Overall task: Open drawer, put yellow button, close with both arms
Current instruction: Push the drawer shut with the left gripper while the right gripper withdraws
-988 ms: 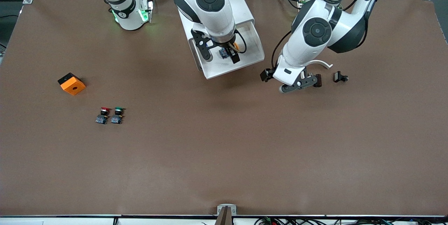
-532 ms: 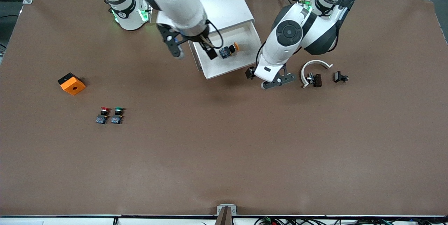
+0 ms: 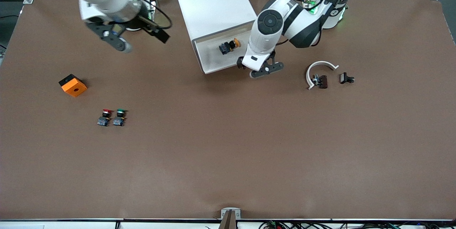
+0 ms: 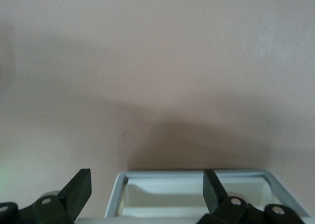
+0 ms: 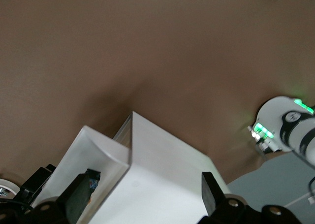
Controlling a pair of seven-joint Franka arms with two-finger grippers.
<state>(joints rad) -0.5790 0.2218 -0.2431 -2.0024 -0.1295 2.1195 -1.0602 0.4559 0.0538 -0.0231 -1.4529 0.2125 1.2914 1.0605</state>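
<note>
The white cabinet (image 3: 213,4) stands near the arms' bases. Its top drawer (image 3: 213,66) is partly open, and the yellow button (image 3: 228,46) lies on its side inside. My left gripper (image 3: 265,69) is open at the drawer's front corner toward the left arm's end. In the left wrist view (image 4: 146,192) the drawer's front rim (image 4: 197,174) lies between the fingers. My right gripper (image 3: 141,41) is open and empty over the table near the right arm's base. The right wrist view (image 5: 145,199) shows the cabinet's top (image 5: 167,179) and the drawer (image 5: 93,150).
An orange block (image 3: 73,85) lies toward the right arm's end. A red-capped button (image 3: 104,116) and a green-capped button (image 3: 119,116) stand nearer the front camera. A white curved piece (image 3: 319,69) and small black parts (image 3: 346,78) lie toward the left arm's end.
My right gripper left the yellow button in the drawer and swung away toward its base. My left gripper moved to the drawer's front, and the drawer has slid partly in.
</note>
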